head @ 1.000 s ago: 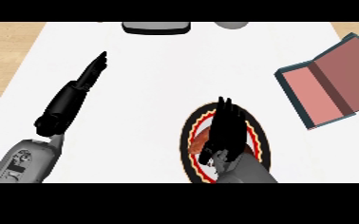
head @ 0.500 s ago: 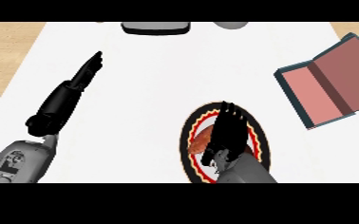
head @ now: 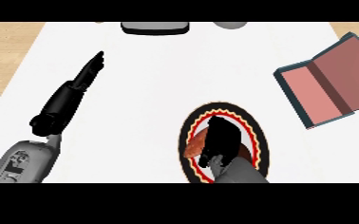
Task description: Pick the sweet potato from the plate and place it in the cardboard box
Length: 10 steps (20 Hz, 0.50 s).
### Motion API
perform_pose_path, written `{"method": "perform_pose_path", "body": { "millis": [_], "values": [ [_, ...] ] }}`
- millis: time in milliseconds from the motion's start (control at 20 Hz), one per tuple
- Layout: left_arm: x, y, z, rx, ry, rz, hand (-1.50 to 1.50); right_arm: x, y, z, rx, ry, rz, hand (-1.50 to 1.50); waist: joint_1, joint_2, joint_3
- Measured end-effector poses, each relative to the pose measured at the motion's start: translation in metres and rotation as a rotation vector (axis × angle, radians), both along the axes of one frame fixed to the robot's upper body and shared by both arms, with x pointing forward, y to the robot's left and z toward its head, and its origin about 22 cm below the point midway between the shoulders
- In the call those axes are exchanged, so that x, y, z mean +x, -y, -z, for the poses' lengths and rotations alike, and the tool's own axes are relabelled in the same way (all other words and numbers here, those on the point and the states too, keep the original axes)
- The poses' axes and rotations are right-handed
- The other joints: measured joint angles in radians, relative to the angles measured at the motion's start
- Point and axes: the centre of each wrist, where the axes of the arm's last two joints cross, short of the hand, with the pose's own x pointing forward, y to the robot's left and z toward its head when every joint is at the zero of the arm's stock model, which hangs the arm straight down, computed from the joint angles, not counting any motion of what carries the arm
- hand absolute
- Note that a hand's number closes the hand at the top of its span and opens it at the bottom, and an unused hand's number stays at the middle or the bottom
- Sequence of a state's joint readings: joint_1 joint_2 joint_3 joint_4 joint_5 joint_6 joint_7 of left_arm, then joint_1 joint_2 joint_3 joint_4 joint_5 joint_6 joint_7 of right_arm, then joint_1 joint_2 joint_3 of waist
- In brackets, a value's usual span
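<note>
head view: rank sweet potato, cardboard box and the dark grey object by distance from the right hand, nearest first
1. sweet potato, on the plate, partly under the right hand
2. cardboard box, at the right
3. dark grey object, at the far edge

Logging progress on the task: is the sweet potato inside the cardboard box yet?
No, the sweet potato lies on the plate beneath the right hand, apart from the cardboard box.

You have a white surface point(head: 161, 76) carrying the plate point(head: 261, 140) at lower centre, the open cardboard box point(head: 312, 92) at right, and 2 things along the top: a grey tray-like item point(head: 154, 27) and a grey round item point(head: 230, 25).
</note>
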<state>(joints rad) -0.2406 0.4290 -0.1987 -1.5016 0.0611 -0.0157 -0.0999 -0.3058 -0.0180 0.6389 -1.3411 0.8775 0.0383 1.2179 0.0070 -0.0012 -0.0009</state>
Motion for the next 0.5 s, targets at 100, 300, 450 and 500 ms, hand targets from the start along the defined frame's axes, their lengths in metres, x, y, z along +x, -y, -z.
{"method": "perform_pose_path", "body": {
  "millis": [100,300,450,500],
  "values": [
    [0.004,0.001,-0.002,0.002,0.001,-0.001,0.0,0.002,-0.003,0.002,-0.026,0.03,-0.025,1.5,-0.001,-0.001,0.0],
    [0.005,0.001,-0.003,0.001,-0.004,-0.003,0.0,0.002,-0.008,0.005,-0.072,0.083,-0.058,1.5,-0.003,-0.001,0.0],
    [0.005,0.001,0.0,0.001,-0.003,-0.005,0.0,0.01,-0.006,0.005,-0.093,0.118,-0.075,1.5,-0.003,-0.001,0.0],
    [0.004,0.003,0.0,0.001,-0.003,-0.002,0.0,0.022,-0.005,0.003,-0.091,0.131,-0.097,1.5,0.0,0.0,0.0]
  ]
}}
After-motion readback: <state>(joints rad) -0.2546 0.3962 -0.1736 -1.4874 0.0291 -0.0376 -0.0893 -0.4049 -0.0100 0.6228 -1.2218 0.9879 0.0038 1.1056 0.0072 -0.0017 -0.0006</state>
